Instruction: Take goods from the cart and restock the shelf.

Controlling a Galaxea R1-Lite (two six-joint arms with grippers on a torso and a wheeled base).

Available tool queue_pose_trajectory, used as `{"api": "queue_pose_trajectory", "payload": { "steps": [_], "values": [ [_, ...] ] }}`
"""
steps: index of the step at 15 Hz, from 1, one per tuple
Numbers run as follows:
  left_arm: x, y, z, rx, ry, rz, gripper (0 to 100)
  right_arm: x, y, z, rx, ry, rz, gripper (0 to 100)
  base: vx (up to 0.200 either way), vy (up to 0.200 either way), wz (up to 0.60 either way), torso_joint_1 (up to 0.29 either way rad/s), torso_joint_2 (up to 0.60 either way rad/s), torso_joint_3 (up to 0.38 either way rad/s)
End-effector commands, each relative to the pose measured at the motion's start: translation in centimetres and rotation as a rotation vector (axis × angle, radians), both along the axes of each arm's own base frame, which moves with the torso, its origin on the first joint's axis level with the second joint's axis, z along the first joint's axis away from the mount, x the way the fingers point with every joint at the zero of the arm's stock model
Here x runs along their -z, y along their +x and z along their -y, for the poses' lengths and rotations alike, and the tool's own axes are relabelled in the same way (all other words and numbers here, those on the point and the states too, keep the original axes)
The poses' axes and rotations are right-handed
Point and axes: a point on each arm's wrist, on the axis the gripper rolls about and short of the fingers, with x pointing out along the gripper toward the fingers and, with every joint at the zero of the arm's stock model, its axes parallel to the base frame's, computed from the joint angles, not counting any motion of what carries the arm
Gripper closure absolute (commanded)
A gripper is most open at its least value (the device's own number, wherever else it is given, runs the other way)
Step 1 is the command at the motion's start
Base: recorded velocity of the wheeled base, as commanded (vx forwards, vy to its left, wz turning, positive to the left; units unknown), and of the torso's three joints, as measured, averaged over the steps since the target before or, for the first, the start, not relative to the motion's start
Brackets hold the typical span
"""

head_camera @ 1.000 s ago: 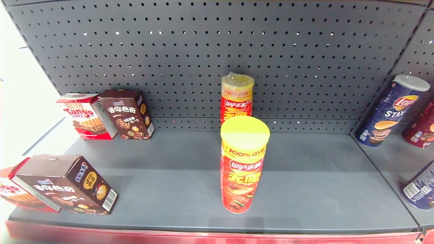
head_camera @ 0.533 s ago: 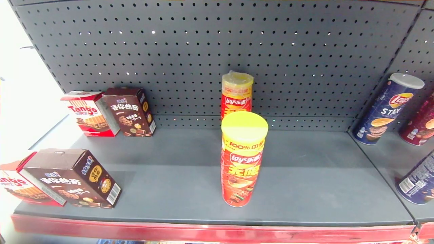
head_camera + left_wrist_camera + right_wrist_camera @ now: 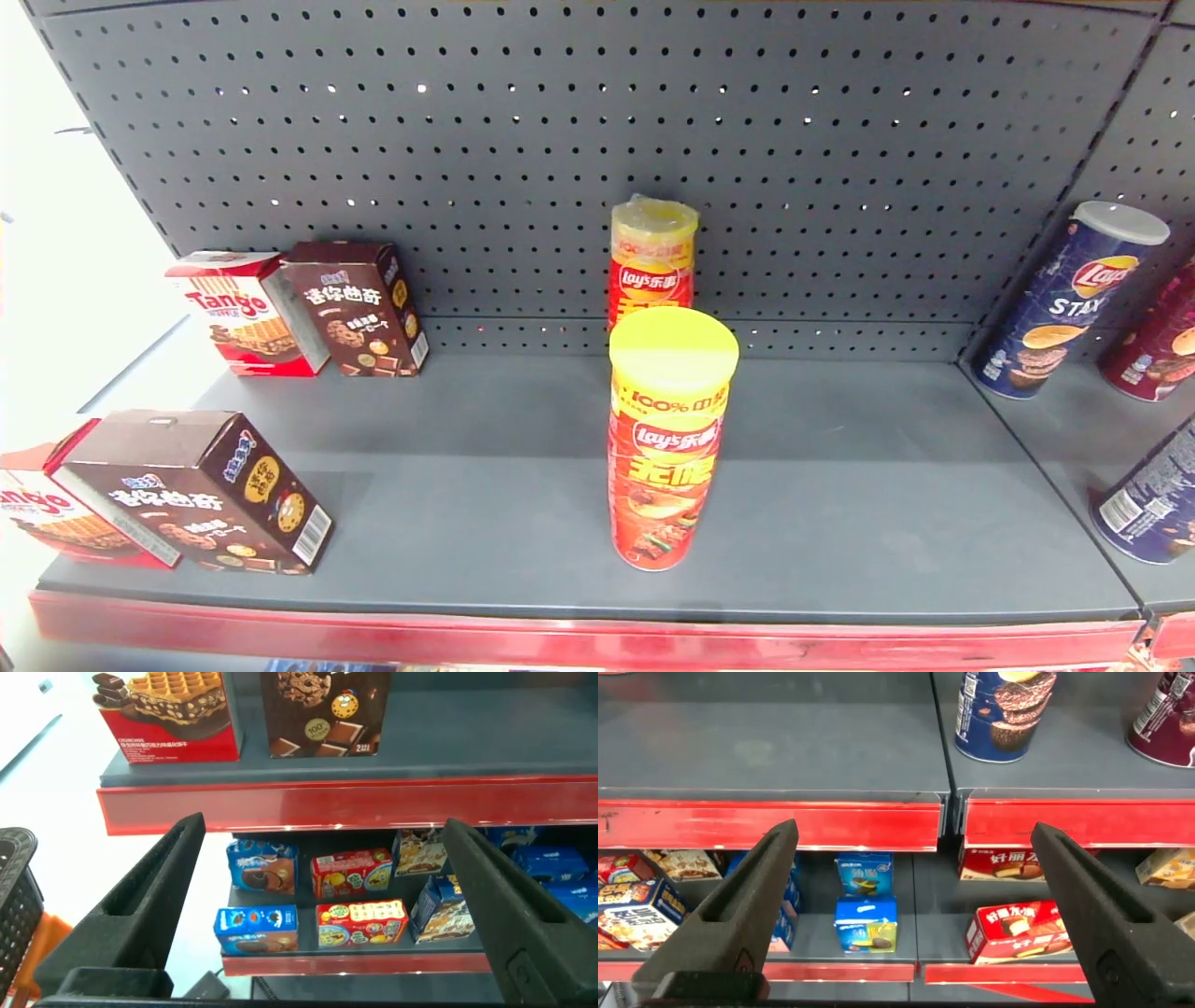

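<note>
Left gripper (image 3: 322,826): fingers spread wide, nothing between them. Right gripper (image 3: 913,829): same, spread and empty. So no goods in hand right now.

Both claws face the red front edge (image 3: 346,807) of the shelf (image 3: 840,504), lower than the front chip can (image 3: 667,439) and on the near side of it. Past them the lower tiers show small boxes already stocked.

Landmark = front chip can, upright, mid-shelf toward the front edge.
- Straight behind it, against the pegboard: rear chip can (image 3: 653,257), upright, apart from it.
- Far left of it, front: brown biscuit box (image 3: 201,490) touching a red wafer box (image 3: 56,513).
- Left of it, at the back: second wafer box (image 3: 247,313) and second biscuit box (image 3: 359,308), side by side.
- Right of it, next bay: blue chip cans (image 3: 1069,299).

Progress read: two red cans placed in one column, so that lane looks partly filled. Wide bare deck on both sides of the front can, so my guess is restocking is early to mid, not finished. A black mesh edge (image 3: 14,905) sits off to the side of the left claw; may be the cart, can't tell. Next step is likely a trip back to the cart for another item.
</note>
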Motion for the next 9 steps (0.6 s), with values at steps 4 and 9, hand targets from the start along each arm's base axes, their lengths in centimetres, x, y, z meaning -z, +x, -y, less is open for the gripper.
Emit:
{"api": "queue_pose_trajectory", "payload": {
  "steps": [4, 9],
  "values": [
    [0.0, 0.01, 0.0, 0.0, -0.001, -0.001, 0, 0.0, 0.0, 0.0, -0.001, 0.0, 0.001, 0, 0.0, 0.0, 0.0, 0.0, 0.0, 0.0],
    [0.0, 0.01, 0.0, 0.0, -0.001, -0.001, 0, 0.0, 0.0, 0.0, -0.001, 0.002, 0.001, 0, 0.0, 0.0, 0.0, 0.0, 0.0, 0.0]
  ]
}}
